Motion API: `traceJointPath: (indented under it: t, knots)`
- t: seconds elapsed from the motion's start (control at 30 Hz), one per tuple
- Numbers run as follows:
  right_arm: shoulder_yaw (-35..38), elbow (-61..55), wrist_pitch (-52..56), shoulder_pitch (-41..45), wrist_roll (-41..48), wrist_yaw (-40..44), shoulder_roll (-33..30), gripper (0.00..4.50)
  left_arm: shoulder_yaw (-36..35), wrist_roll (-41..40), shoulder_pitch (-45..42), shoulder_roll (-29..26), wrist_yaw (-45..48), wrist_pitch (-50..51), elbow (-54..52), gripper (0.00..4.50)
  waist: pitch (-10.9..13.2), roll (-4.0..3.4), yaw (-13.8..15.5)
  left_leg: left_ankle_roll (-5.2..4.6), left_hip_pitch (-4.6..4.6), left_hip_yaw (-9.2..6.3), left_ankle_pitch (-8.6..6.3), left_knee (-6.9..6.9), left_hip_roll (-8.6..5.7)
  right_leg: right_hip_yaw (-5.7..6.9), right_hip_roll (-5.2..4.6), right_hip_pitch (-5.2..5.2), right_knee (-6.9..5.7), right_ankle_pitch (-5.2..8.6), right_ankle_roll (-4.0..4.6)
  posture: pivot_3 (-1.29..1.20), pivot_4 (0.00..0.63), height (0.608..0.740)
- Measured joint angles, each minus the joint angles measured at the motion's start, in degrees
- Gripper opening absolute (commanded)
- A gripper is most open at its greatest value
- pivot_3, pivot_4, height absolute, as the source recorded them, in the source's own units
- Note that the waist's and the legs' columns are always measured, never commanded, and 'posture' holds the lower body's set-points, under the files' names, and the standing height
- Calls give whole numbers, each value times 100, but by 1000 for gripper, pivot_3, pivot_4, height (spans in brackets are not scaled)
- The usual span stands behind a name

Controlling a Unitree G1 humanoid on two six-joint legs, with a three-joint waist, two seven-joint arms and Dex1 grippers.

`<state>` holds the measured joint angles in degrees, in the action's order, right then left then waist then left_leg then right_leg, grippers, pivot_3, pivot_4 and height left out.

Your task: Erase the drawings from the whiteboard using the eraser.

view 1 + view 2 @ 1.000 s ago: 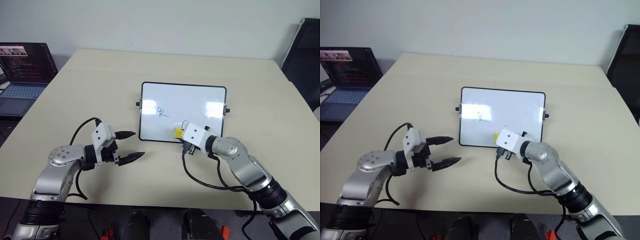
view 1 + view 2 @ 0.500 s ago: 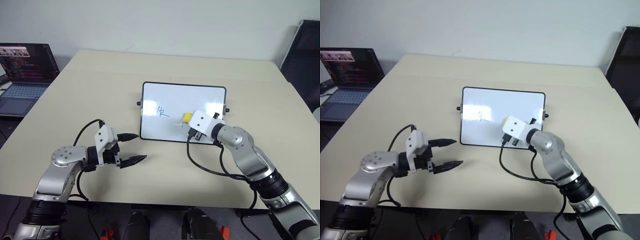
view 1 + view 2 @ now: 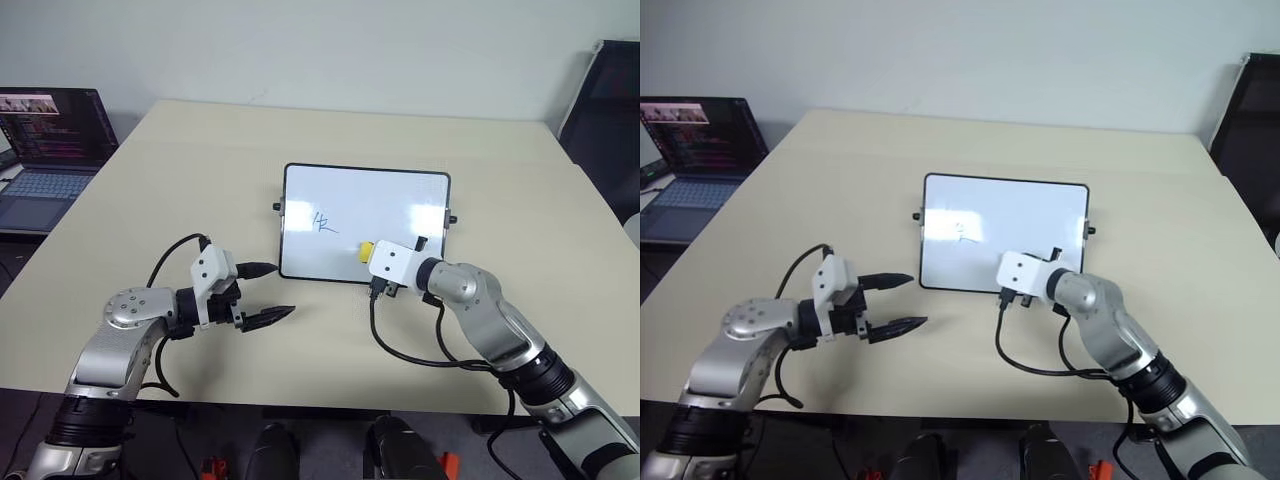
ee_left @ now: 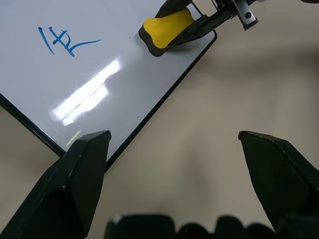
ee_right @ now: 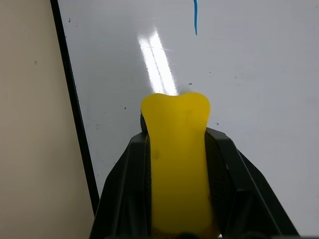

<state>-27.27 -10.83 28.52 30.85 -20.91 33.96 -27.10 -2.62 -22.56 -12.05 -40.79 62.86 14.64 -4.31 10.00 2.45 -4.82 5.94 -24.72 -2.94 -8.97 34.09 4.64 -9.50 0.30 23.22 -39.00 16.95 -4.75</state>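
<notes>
An open laptop (image 3: 45,140) with a lit screen sits at the far left edge of the beige rectangular table (image 3: 180,180). Nearer, the left pincer (image 3: 268,293) hovers over the bare tabletop just left of the board, its two black fingers spread apart and holding nothing. At the table's centre lies the small glossy whiteboard (image 3: 365,200) with a thin black frame. A blue marker scribble (image 3: 323,223) is on its left half. The right pincer (image 4: 187,31) is clamped on the small yellow eraser (image 3: 367,249), which presses on the board near its near edge.
</notes>
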Motion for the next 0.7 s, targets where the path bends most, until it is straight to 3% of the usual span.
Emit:
traceJointPath:
  t: [0.17,0.4,0.7]
  knots:
    - [518,151,41,48,147,-374,356,1123,-58,-80,-2,1,-171,147,-90,4500,1,-1,-2,0,-1,0,1,0,0,-1,0,1,0,-2,-2,0,150,740]
    - [1510,-1128,1039,-340,1693,281,798,1123,-734,-398,-79,19,-740,449,-56,4500,5,-7,3,7,-15,-12,-6,-23,2,17,0,9,3,-1,-21,0,150,740]
    - [2158,-2342,1800,-925,2946,789,229,1123,-1108,-643,271,16,-1107,890,-343,4500,6,-8,4,13,-15,-22,-10,-25,5,30,-1,5,4,34,8,0,150,740]
